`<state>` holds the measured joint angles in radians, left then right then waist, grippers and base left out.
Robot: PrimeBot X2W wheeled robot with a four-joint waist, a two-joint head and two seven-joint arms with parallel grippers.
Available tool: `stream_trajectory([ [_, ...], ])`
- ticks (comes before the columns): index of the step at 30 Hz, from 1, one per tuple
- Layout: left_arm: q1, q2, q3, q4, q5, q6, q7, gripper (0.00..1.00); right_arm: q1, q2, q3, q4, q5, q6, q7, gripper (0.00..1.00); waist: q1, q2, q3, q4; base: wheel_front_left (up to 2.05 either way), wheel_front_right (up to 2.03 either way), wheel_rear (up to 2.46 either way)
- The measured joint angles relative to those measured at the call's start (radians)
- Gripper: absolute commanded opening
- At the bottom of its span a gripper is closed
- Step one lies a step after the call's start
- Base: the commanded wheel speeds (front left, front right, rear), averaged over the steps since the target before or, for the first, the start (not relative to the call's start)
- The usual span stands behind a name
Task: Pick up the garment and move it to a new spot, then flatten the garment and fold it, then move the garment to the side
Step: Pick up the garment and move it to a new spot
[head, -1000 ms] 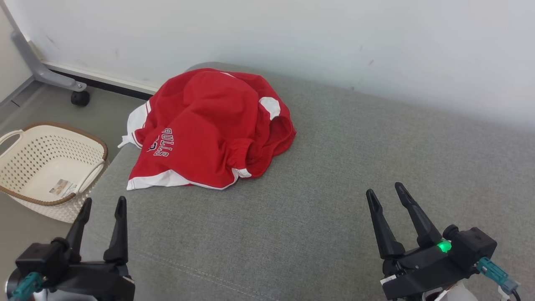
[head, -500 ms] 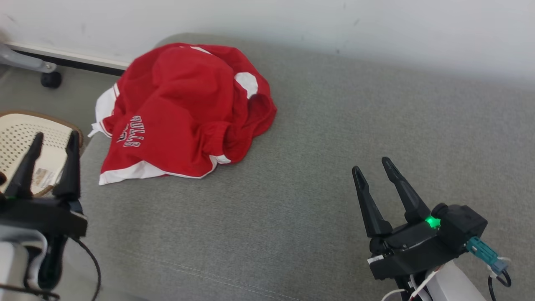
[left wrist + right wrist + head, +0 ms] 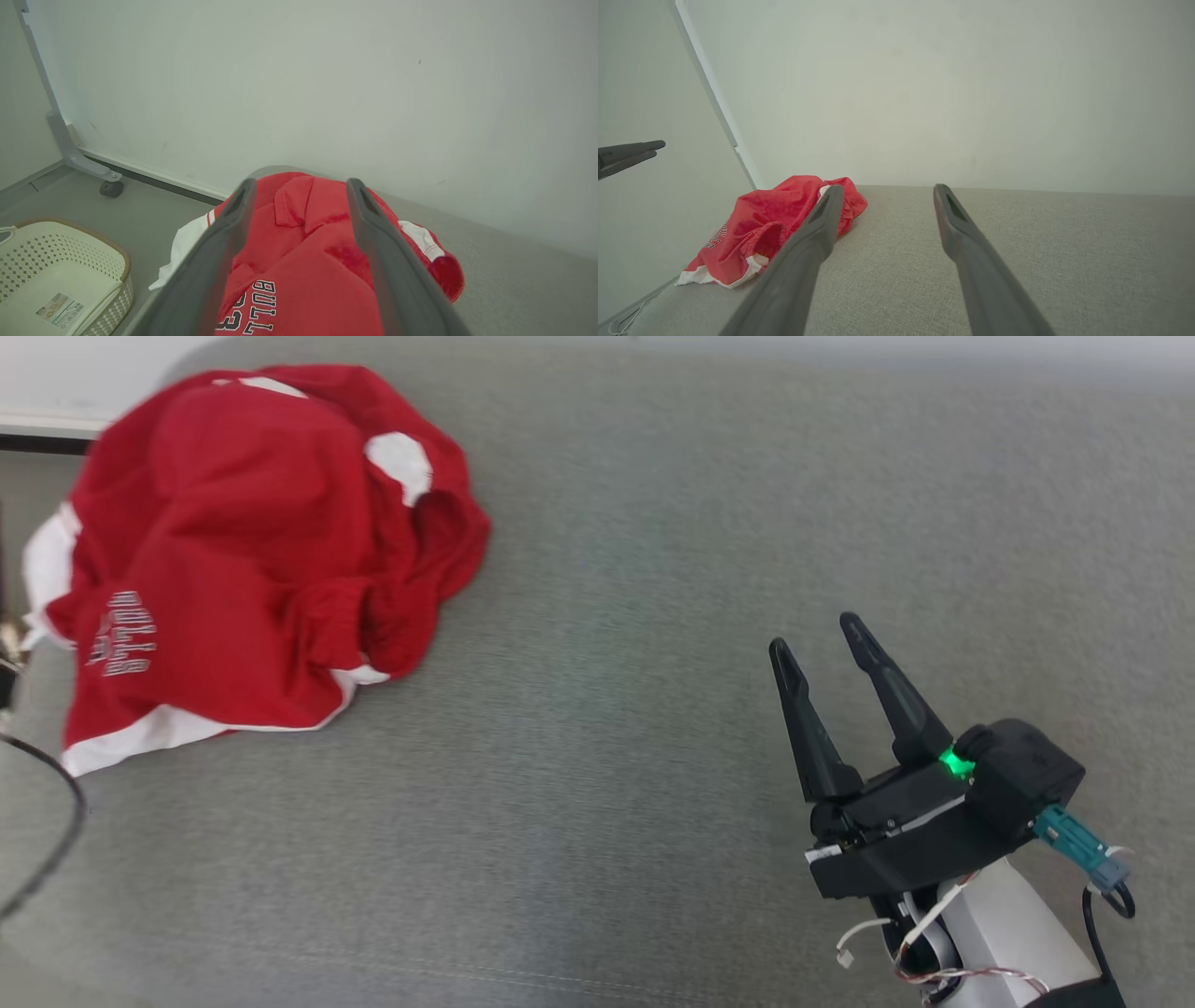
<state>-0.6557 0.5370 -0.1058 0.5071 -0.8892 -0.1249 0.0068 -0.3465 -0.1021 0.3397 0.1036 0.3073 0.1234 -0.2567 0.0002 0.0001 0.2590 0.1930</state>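
I see the red garment (image 3: 233, 551), lettering readable as "BULL", crumpled at the grey cushion's (image 3: 653, 523) far left end. My left gripper (image 3: 301, 184) points at it, jaws wide. My right gripper (image 3: 814, 633) is well apart, its jaws also wide.

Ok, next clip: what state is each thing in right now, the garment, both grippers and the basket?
garment: crumpled in a heap on the grey cushion, unfolded, not held.
left gripper: jaws open, empty, pointed at the garment.
right gripper: jaws open, empty, over bare cushion, apart from the garment.
basket: upright, no clothing inside.
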Motion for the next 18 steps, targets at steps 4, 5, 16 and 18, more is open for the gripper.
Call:
stream_trajectory([
  [4,-0.086,0.044,-0.002,0.056,-0.037,-0.006,0.061,1.0,-0.021,0.001,0.002,0.002,-0.004,0.0,0.0,1.0,0.0,0.0,0.037,-0.046,0.0,0.0,0.0],
  [5,-0.103,0.054,-0.008,0.062,-0.044,-0.006,0.078,1.0,-0.024,0.002,0.004,0.003,-0.006,0.0,0.0,1.0,0.0,0.0,0.046,-0.056,0.0,0.0,0.0],
  [16,-0.205,0.148,-0.065,0.187,-0.124,-0.007,0.242,1.0,-0.075,0.013,0.024,0.009,-0.017,0.0,0.0,1.0,0.0,0.0001,0.143,-0.161,0.0,0.0,0.0],
  [18,-0.207,0.16,-0.077,0.203,-0.14,-0.007,0.274,1.0,-0.08,0.015,0.023,0.009,-0.018,0.0,0.0,1.0,0.0,0.0,0.157,-0.178,0.0,0.0,0.0],
])
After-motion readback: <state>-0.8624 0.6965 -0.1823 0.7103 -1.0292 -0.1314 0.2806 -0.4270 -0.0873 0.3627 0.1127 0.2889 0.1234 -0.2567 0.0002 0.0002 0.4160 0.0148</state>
